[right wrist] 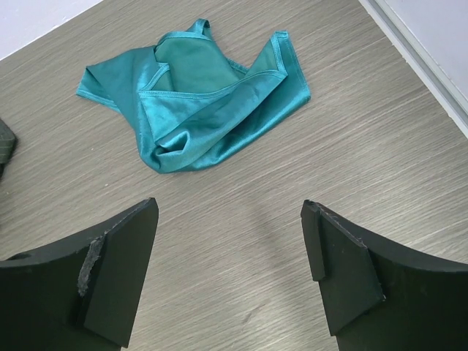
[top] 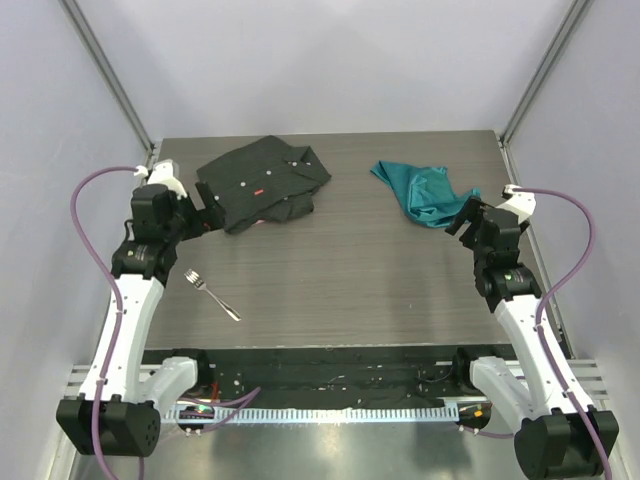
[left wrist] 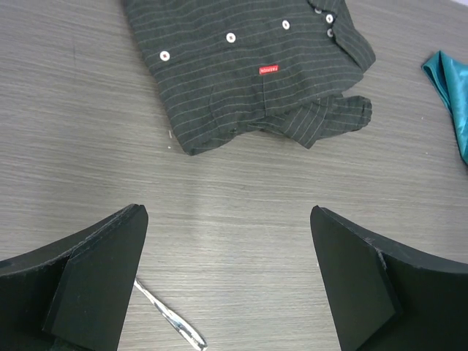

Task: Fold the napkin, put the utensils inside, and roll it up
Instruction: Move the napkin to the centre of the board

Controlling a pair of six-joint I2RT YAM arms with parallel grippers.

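Napkin (top: 425, 195) lies bunched and unfolded on the table (top: 350, 270), upper right of the top view. Its long axis slants from upper left down to lower right, where the lower end stops just short of the right gripper (top: 460, 222). That gripper is plainly the nearer one, close beside the cloth but apart from it. In the right wrist view the cloth sits in the upper centre-left, straight ahead of the fingers and a little to the left. A hemmed edge faces the camera. Right jaws are spread wide, nothing between them and nothing touched. Left gripper (left wrist: 228, 216) is likewise spread wide and empty. It points at the black shirt (left wrist: 248, 73) in the upper left of the top view, well apart from the napkin. Fork (top: 212, 295) lies left of centre in the top view, below the left gripper, tines upper left and handle lower right. My reading: first move falls to the right arm, a short reach forward to pinch a napkin edge and draw it flat.
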